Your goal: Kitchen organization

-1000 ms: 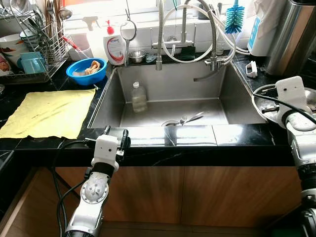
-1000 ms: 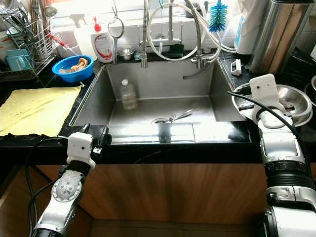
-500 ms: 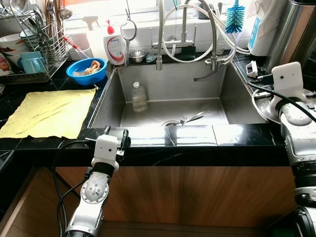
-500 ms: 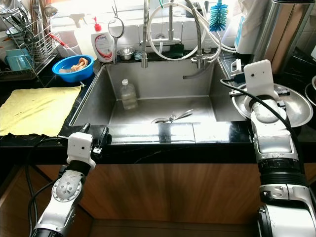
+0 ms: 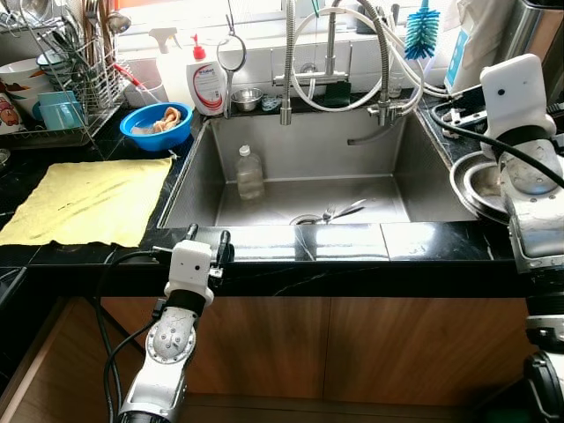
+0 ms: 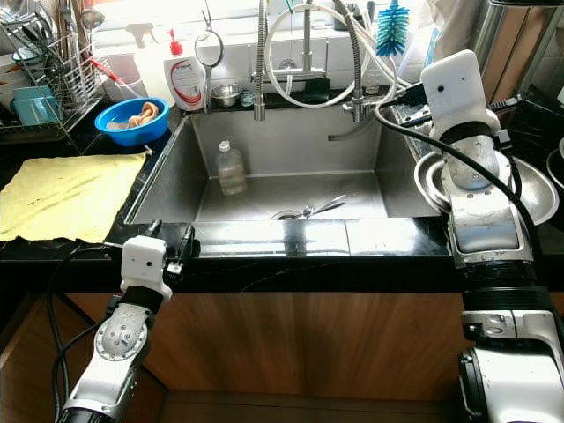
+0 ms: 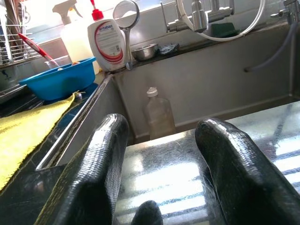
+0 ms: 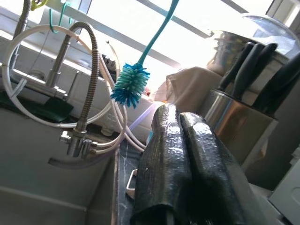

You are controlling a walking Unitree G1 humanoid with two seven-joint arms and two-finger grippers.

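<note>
A steel sink [image 5: 199, 176] lies straight ahead. In it stand a clear plastic bottle [image 5: 248, 173] near the back left and cutlery [image 5: 342, 211] by the drain. My left gripper [image 7: 159, 154] rests open at the counter's front edge, left of the sink's middle, with nothing between its fingers. My right gripper [image 8: 180, 116] is shut and empty, raised above the right counter and pointing toward the tap hoses and a blue bottle brush [image 8: 130, 84]. Below its wrist sits a steel bowl [image 5: 469, 183].
A yellow cloth [image 5: 88, 198] covers the left counter. Behind it are a blue bowl [image 5: 154, 125], a dish rack [image 5: 66, 92] and a soap bottle [image 5: 204, 84]. A spring faucet [image 5: 379, 62] with hoses arches over the sink. A tall steel canister [image 6: 507, 40] stands at the back right.
My right arm has risen from just over the steel bowl and moved toward the back of the counter. The left arm has stayed where it was.
</note>
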